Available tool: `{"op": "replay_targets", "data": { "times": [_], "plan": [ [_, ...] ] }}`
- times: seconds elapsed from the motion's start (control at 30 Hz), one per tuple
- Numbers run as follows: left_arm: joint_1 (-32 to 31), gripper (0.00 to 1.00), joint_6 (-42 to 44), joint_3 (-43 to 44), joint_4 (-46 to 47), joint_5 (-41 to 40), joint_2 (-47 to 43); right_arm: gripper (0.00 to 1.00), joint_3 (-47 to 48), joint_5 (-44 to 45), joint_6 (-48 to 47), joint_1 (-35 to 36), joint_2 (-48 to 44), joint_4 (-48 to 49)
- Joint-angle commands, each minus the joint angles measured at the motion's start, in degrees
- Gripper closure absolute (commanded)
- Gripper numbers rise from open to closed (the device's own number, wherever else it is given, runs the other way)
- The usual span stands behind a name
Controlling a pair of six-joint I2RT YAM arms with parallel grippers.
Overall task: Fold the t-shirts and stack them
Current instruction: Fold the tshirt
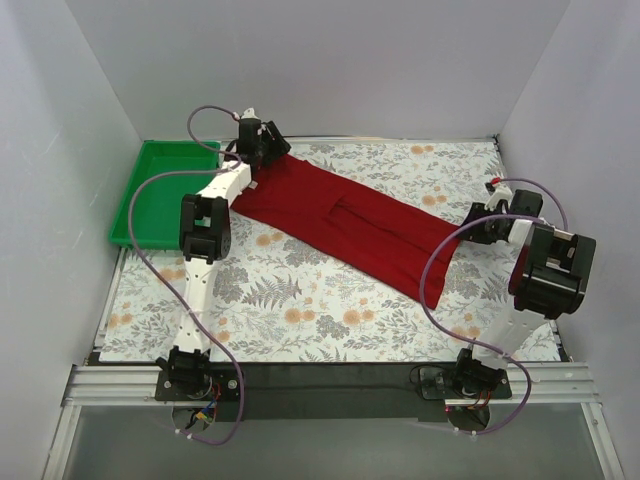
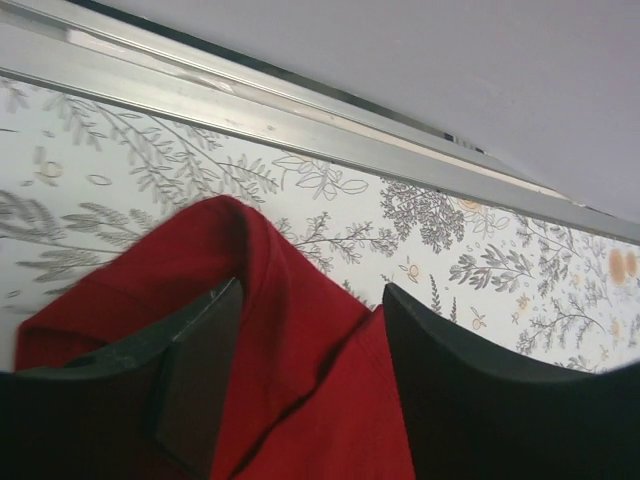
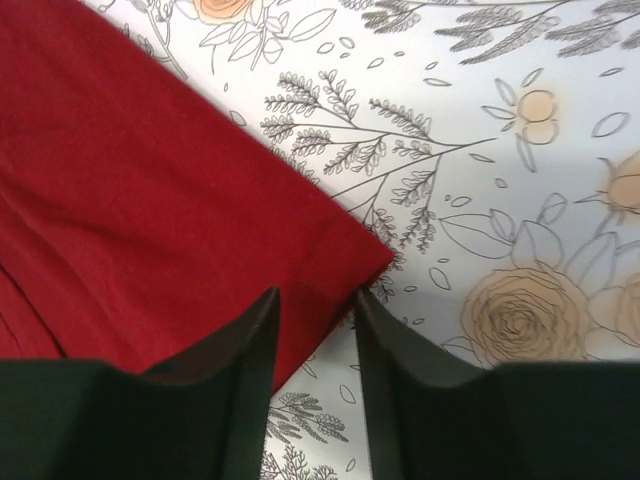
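The dark red t-shirt lies as a long folded strip, running diagonally from far left to near right on the floral table cover. My left gripper is at its far-left end. In the left wrist view the gripper is open, with a raised fold of the shirt between the jaws. My right gripper is at the shirt's right end. In the right wrist view the gripper stands narrowly open, low over the table, with the shirt's corner between the fingertips. A small white neck label shows beside my left gripper.
A green tray sits at the far left, beside the left gripper. White walls enclose the table on three sides, and a metal rail runs along the back edge just beyond the left gripper.
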Motion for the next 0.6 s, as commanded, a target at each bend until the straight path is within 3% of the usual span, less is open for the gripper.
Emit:
{"op": "replay_targets", "data": {
  "times": [0.0, 0.13, 0.27, 0.3, 0.33, 0.4, 0.43, 0.47, 0.5, 0.57],
  "plan": [
    [0.79, 0.44, 5.90, -2.38, -0.87, -5.09, -12.45, 0.61, 0.31, 1.84, -5.89, -0.86, -4.47, 0.42],
    [0.79, 0.42, 9.95, -12.56, -2.63, -8.34, -25.78, 0.51, 0.48, 0.71, -13.71, -1.13, -8.86, -1.59],
    [0.79, 0.42, 9.17, -31.76, -3.51, -7.56, -37.82, 0.42, 1.53, -4.56, -24.44, -1.04, -10.89, -8.01],
    [0.79, 0.43, 7.33, -35.31, -3.60, -7.12, -40.21, 0.41, 2.58, -9.27, -30.72, -1.04, -10.80, -12.72],
    [0.79, 0.43, 6.36, -39.44, -3.60, -6.60, -42.41, 0.40, 2.59, -12.28, -30.78, -0.95, -10.37, -16.68],
    [0.79, 0.44, 3.73, -50.69, -3.17, -4.24, -49.18, 0.40, 6.53, -17.20, -44.26, 0.71, -9.05, -26.77],
    [0.70, 0.44, 1.28, -54.21, -2.73, -3.35, -51.47, 0.39, 8.02, -20.88, -50.06, 1.76, -7.30, -38.57],
    [0.53, 0.44, 0.03, -57.72, -2.03, -2.47, -53.66, 0.40, 9.08, -21.09, -58.82, 4.65, -6.85, -42.87],
    [0.35, 0.45, -1.02, -64.63, -0.80, -2.03, -57.78, 0.41, 8.49, -20.57, -60.91, 6.59, -7.46, -44.74],
    [0.26, 0.45, -3.14, -70.56, 0.43, -1.50, -61.49, 0.42, 5.95, -17.07, -64.96, 13.07, -9.82, -45.64]
  ]
}}
